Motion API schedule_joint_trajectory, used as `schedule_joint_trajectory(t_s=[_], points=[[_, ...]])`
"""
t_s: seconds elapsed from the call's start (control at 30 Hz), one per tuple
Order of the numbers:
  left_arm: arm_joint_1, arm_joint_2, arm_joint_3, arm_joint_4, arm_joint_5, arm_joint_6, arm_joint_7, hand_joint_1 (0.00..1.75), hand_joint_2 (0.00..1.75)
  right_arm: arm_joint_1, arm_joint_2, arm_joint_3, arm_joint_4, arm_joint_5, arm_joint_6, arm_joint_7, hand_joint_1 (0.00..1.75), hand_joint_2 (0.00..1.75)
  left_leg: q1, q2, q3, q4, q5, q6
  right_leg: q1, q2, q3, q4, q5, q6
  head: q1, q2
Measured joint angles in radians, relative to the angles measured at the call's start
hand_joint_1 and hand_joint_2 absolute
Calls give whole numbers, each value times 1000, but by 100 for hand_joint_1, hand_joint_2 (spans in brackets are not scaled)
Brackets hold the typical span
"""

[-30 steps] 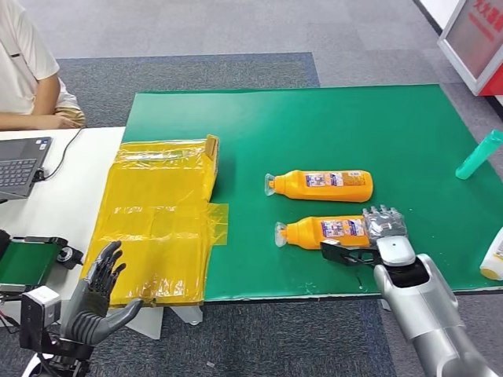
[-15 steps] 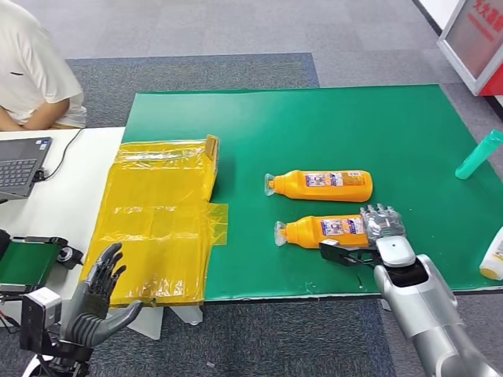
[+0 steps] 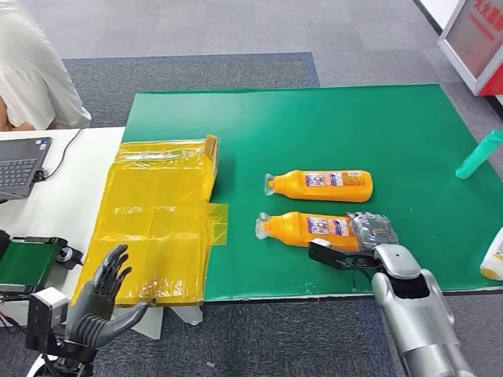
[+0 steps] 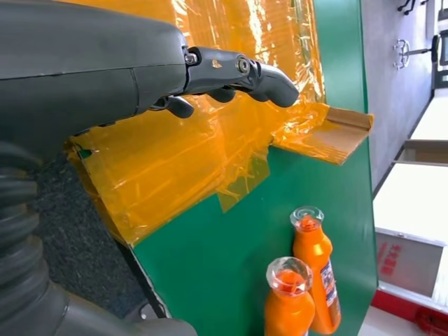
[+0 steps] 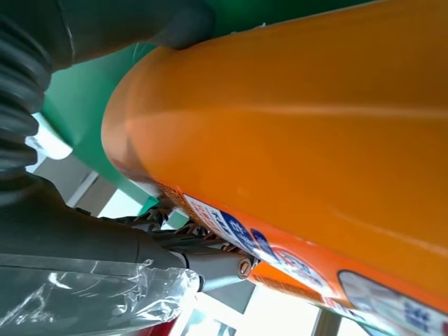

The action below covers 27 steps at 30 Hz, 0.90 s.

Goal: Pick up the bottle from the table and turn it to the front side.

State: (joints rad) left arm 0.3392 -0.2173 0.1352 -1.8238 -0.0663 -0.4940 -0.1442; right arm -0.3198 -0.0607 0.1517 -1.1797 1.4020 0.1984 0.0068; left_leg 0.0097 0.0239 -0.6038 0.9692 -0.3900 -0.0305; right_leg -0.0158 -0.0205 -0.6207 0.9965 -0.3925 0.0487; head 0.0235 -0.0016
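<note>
Now my right hand (image 3: pixel 372 233) grips the base end of the nearer orange bottle (image 3: pixel 308 227), fingers over its top and thumb under its near side, and the bottle lies on its side on the green mat (image 3: pixel 356 126) with its clear cap pointing left. Just behind it, a second orange bottle (image 3: pixel 323 185) lies parallel, label up, apart from mine. My left hand (image 3: pixel 100 294) is held up at the table's near edge, fingers spread and holding nothing, beside the crumpled yellow plastic sheet (image 3: pixel 157 216).
</note>
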Motion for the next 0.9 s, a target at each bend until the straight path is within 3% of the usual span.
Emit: schedule_joint_trajectory(t_s=[0.13,0.37,0.57,0.73,0.9], points=[[3,1,0,0,2,5,-2,0,175,34,27,-44,-59,-69,6,-30,175,175,0,0,0,0,0,0,0,0,0,0,0,0,0,0],[2,1,1,-7,-2,11,-31,0,175,132,112,-92,-233,-483,35,-124,175,175,0,0,-1,0,0,0,0,0,-1,0,-1,0,0,0],[-9,-10,1,-26,13,20,-36,0,175,225,170,-92,-374,-666,41,-146,175,175,0,0,-1,0,-1,0,0,0,-1,0,-1,-1,0,0],[-30,-34,-13,-34,106,20,-3,0,175,303,215,-49,-452,-686,-2,-181,175,175,0,0,-1,0,-1,0,0,0,-1,0,-1,0,0,0],[-74,-26,-104,-35,144,90,-20,0,175,344,238,42,-469,-659,-84,-189,175,175,0,0,-1,0,-1,0,0,0,-1,0,-1,-1,0,0]])
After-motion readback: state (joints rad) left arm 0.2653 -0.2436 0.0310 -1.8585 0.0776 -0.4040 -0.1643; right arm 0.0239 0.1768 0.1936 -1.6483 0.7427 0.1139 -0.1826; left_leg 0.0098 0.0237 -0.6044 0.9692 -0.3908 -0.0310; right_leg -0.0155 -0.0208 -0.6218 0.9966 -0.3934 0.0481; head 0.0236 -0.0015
